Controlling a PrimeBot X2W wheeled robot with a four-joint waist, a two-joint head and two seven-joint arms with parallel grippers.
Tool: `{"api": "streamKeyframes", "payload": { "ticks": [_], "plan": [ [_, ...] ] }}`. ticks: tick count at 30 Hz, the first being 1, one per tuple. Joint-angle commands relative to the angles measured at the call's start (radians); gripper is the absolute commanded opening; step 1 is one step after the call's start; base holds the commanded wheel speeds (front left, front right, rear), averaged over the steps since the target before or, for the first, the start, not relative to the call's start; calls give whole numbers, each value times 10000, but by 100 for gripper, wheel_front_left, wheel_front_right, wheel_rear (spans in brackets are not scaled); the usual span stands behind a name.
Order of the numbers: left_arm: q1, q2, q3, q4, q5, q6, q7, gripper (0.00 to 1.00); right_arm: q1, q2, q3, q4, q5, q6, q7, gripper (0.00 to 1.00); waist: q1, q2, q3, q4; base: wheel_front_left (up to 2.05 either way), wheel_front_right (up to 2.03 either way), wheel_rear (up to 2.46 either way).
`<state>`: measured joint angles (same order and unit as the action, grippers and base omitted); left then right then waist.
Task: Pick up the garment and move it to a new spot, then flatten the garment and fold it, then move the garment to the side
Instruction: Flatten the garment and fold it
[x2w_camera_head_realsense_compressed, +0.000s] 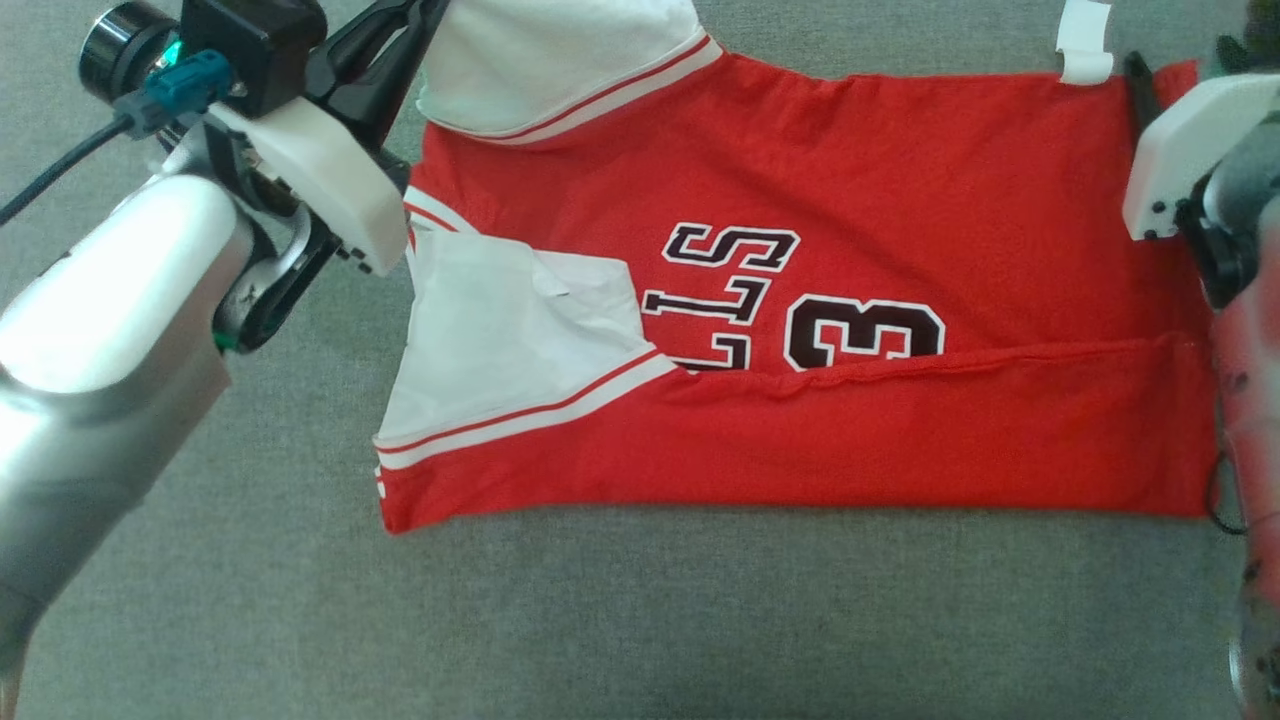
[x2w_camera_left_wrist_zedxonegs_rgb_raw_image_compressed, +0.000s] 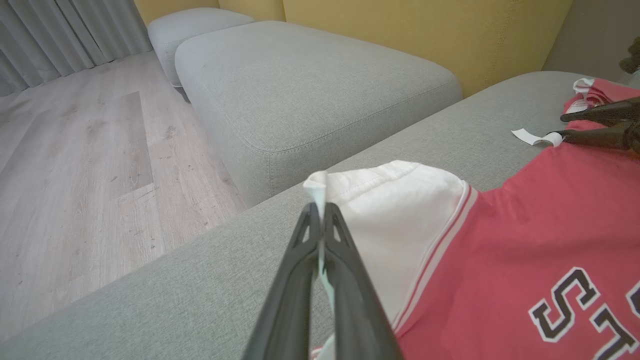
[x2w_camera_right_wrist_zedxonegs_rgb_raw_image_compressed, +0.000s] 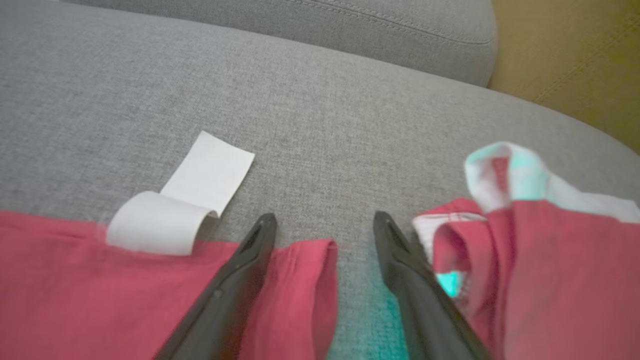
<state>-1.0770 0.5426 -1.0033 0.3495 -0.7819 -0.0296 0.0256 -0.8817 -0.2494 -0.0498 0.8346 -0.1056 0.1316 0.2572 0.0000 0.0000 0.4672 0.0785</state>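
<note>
Red jersey (x2w_camera_head_realsense_compressed: 850, 250) lies partly folded on a grey sofa cushion (x2w_camera_head_realsense_compressed: 600, 620). Left hand (x2w_camera_left_wrist_zedxonegs_rgb_raw_image_compressed: 320, 212) pinches its white sleeve (x2w_camera_left_wrist_zedxonegs_rgb_raw_image_compressed: 395, 210). Right hand (x2w_camera_right_wrist_zedxonegs_rgb_raw_image_compressed: 325, 225) gapes wide over the hem (x2w_camera_right_wrist_zedxonegs_rgb_raw_image_compressed: 300, 280) (nothing held). It looks best to grip there first, then lift both ends evenly.

Head view steep overhead, near; both wrist views low, grazing; all share garment (x2w_camera_head_realsense_compressed: 900, 200).

A grey woven cushion (x2w_camera_head_realsense_compressed: 640, 620) spans the whole frame. A red jersey (x2w_camera_head_realsense_compressed: 900, 200) with white sleeves lies spread across its middle. The jersey's white label (x2w_camera_head_realsense_compressed: 1085, 40) rests on the cushion at the upper right.
</note>
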Motion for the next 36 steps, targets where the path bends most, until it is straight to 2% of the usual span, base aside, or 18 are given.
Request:
{"api": "streamKeyframes", "payload": {
  "ticks": [1, 2, 3, 10, 15, 21, 23, 29, 36],
  "plan": [
    [-299, 497, 394, -202, 44, 60, 11, 0, 127, 0, 202, 56, -17, -9, 203, 47, 0, 0, -12, -17, 0, 0, 0],
    [-312, 520, 404, -161, 40, 73, 17, 0, 80, 17, 267, 178, 35, -9, 230, 9, 0, 0, -28, -40, 0, 0, 0],
    [-317, 542, 415, -111, 30, 85, 20, 0, 38, 32, 359, 287, 93, -9, 239, 0, 0, 0, -54, -70, 0, 0, 0],
    [-457, 601, 548, 363, -48, 143, -56, 0, -501, 107, 878, 376, 907, -9, -467, 0, 0, 0, -281, -306, 0, 0, 0],
    [-807, 535, 776, 913, -99, 197, -260, 0, -1095, 247, 1367, 14, 1942, -9, -1116, 0, 0, 0, -332, -483, 0, 0, 0],
    [-1631, 339, 1065, 1939, 74, 233, -785, 0, -1911, 251, 1834, -328, 2898, -9, -1683, 0, 0, 0, -108, -703, 0, 0, 0],
    [-2010, 279, 1178, 2375, 262, 369, -1131, 0, -2193, 295, 1958, -361, 3133, -9, -1913, 0, 0, 0, 4, -782, 0, 0, 0],
    [-3038, -195, 1287, 3781, 715, 407, -2147, 0, -2992, 447, 1766, -54, 3722, -9, -2840, 0, 0, 0, 237, -889, 0, 0, 0],
    [-3269, -719, 1209, 4871, 912, 83, -2669, 0, -3084, 488, 2099, 460, 3958, -9, -3417, 0, 0, 0, 174, -806, 0, 0, 0]
  ]
}}
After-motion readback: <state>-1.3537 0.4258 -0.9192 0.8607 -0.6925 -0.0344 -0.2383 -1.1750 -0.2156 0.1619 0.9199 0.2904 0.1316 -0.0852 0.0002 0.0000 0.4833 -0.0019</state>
